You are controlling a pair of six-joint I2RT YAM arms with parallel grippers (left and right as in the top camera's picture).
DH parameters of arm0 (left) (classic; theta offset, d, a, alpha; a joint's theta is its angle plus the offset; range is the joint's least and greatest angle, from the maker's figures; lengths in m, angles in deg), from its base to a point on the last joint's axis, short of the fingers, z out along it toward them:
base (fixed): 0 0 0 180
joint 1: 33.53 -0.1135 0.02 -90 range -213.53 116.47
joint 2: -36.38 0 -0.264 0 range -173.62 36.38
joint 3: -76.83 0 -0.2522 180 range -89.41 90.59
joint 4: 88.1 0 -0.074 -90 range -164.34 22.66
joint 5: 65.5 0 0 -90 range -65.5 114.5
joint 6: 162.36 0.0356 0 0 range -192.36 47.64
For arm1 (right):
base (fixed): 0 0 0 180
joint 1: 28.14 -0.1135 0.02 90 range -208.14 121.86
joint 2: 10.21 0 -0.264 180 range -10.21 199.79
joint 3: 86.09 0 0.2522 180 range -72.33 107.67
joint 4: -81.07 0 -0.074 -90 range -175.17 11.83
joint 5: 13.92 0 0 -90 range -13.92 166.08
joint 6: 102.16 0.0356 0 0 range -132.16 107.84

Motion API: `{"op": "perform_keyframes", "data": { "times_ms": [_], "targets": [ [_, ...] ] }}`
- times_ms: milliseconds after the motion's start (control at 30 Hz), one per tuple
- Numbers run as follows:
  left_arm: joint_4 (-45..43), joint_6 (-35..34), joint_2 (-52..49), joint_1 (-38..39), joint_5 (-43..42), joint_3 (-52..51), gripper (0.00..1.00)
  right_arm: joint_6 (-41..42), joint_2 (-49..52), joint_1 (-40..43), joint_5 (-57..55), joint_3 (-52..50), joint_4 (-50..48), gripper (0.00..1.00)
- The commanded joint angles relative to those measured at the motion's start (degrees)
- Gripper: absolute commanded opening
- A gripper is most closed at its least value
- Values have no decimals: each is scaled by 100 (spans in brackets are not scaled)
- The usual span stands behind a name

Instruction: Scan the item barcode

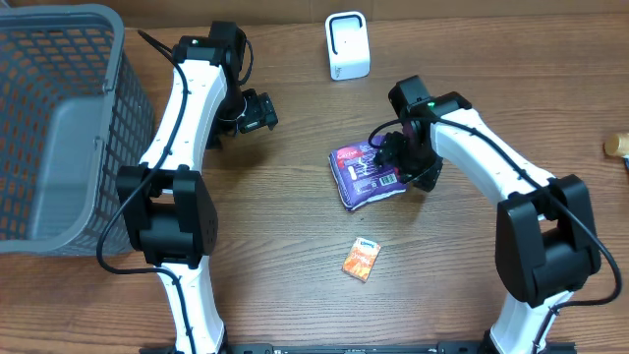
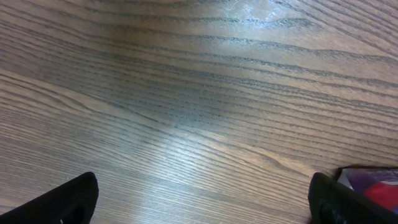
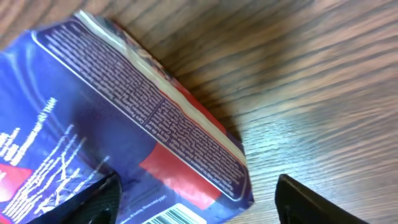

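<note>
Underneath, wood-grain table point(image 1: 295, 295) bears purple packet point(image 1: 360, 183) and grey basket point(image 1: 59, 49).

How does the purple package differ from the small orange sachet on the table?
The purple package is much larger than the orange sachet. The package shows a barcode label on top; on the sachet none can be made out. The right gripper hangs open at the package's edge; the sachet lies alone, nearer the robot's base. Both lie on the wooden table.
</note>
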Motion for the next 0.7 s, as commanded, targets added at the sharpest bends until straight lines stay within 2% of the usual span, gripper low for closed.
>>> {"op": "perform_keyframes", "data": {
  "times_ms": [0,100,467,600,667],
  "targets": [
    [-4,-79,-31,11,39,-35,100,-455,-520,-13,-138,46,-81,99],
    [-4,-79,-31,11,39,-35,100,-881,-562,46,-131,127,-299,100],
    [-4,-79,-31,11,39,-35,100,-1034,-562,723,33,131,-999,100],
    [-4,-79,-31,11,39,-35,100,-1644,-560,914,234,129,-1060,100],
    [-4,-79,-31,11,39,-35,100,-2500,-553,909,734,120,-1099,100]
  ]
}}
